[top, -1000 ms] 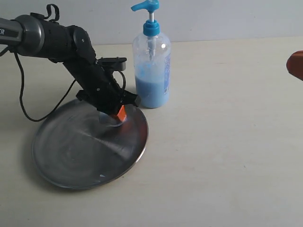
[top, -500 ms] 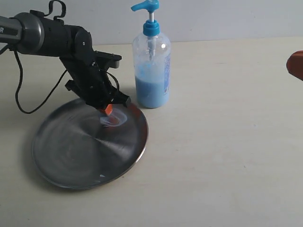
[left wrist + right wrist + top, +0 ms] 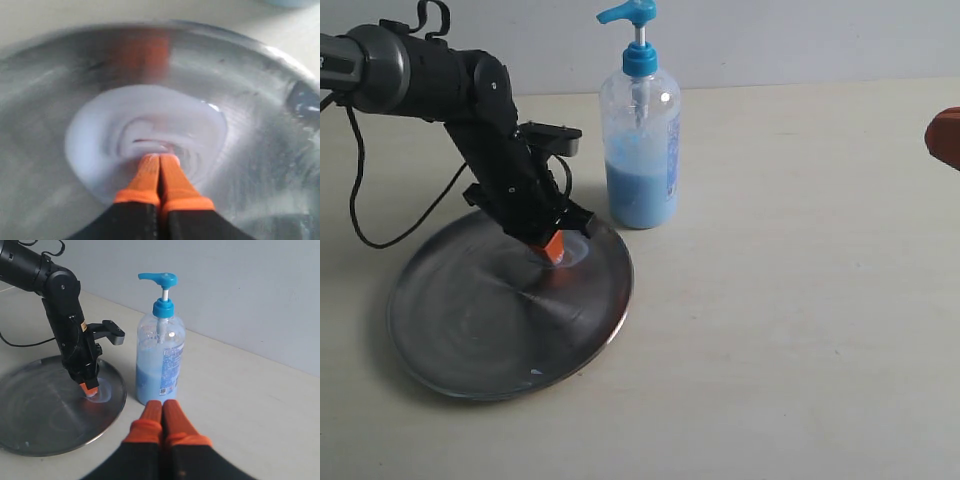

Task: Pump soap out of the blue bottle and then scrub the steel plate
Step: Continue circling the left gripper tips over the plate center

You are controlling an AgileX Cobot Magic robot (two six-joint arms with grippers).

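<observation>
Compared with half a second ago, the left end effector (image 3: 553, 250) is sitting a little further in from the plate's far rim. The pale smear of soap (image 3: 572, 254) that lay exposed beside the fingertips then is still mostly in view around them. The arm's elbow is also leaning slightly farther from the bottle, while the bottle and the plate are standing exactly where they were.

The left wrist view is showing the two orange fingers (image 3: 147, 172) pressed flat together with nothing between them – clenched on empty air – and their tips are dipping into a milky, light-blue puddle that is spreading in rings across the metal. The right end effector (image 3: 162, 407) is likewise clenched, its orange fingers touching along their length and gripping nothing; it is hanging above the bare worktop (image 3: 800, 300), well apart from the bottle.

The steel plate (image 3: 470, 320) is lying flat on the worktop, carrying the soap smear near its far edge and a tiny pale fleck near its front rim. The blue bottle (image 3: 640, 150) is standing upright just beyond the plate's rim – roughly the lower half is holding pale blue liquid, the upper half is showing clear.
</observation>
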